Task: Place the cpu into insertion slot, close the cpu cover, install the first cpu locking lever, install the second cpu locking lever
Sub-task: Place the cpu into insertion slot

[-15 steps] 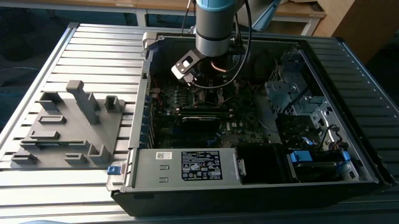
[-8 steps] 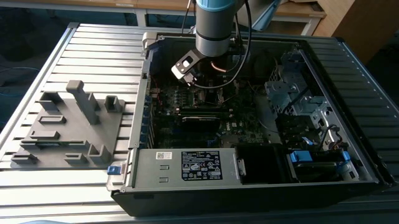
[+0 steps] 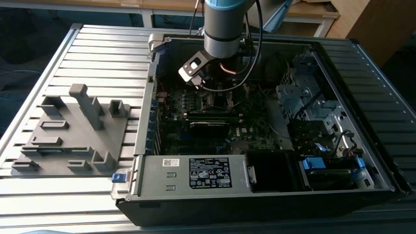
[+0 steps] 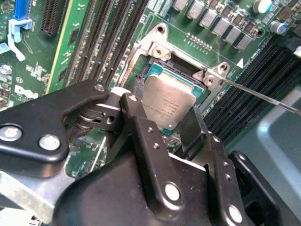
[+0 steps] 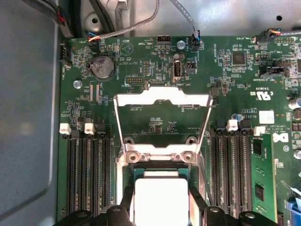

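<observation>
CPU [image 4: 168, 101], dull silver top up, sits low over the socket [image 4: 181, 66], inside its thin metal rim and close to square with it in both wrist views; I cannot tell whether it is fully seated. Taking the cover's hinge as 12 o'clock of the socket, the gripper [image 4: 162, 113] has its jaws clenched on the CPU's edges at 3 and 9 o'clock. One black finger [image 4: 138, 127] presses each side. The cover [image 5: 141, 97], a silvery frame with a large square opening, lies open beyond the hinge at 12 o'clock, clear of the CPU. A thin wire lever [image 4: 263, 96] juts away from one socket corner, unlatched.

The step in hand looks like seating the CPU. Doing it well means keeping it level, with its edges parallel to the rim, and moving straight down with no sideways slide, since a tilted corner could bend the contacts beneath.

In the exterior view the arm [image 3: 224, 29] reaches into the open computer case [image 3: 260, 209] near its 12 o'clock wall, above the motherboard [image 3: 195, 139]. A grey fixture [image 3: 71, 131] lies on the table [image 3: 97, 48] at 9 o'clock of the case
</observation>
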Available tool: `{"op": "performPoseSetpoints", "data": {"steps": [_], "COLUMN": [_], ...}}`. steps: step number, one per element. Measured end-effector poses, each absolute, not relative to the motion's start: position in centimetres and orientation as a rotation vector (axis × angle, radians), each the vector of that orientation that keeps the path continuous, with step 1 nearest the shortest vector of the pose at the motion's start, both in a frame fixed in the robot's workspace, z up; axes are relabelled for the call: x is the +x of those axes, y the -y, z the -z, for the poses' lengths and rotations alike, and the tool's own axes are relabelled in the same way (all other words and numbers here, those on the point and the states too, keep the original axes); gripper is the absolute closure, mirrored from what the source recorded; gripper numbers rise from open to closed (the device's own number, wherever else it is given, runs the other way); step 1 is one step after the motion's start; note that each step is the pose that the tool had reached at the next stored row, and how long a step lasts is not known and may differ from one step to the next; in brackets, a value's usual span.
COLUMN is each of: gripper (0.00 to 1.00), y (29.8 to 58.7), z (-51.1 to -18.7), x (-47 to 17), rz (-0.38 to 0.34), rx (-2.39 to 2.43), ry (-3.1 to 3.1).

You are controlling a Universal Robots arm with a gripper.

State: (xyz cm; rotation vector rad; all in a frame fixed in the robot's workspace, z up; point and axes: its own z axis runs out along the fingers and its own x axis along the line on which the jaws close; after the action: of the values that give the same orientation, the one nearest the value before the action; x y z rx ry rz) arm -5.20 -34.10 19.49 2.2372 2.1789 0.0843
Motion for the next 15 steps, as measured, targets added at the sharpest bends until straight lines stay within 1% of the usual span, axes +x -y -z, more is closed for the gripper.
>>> {"op": "performPoseSetpoints", "data": {"steps": [15], "gripper": [0.46], "y": [34.1], "z": [-19.33], "x": [-5.19], "rz": [-0.086], "rx": [2.238], "ry": [-2.179]}}
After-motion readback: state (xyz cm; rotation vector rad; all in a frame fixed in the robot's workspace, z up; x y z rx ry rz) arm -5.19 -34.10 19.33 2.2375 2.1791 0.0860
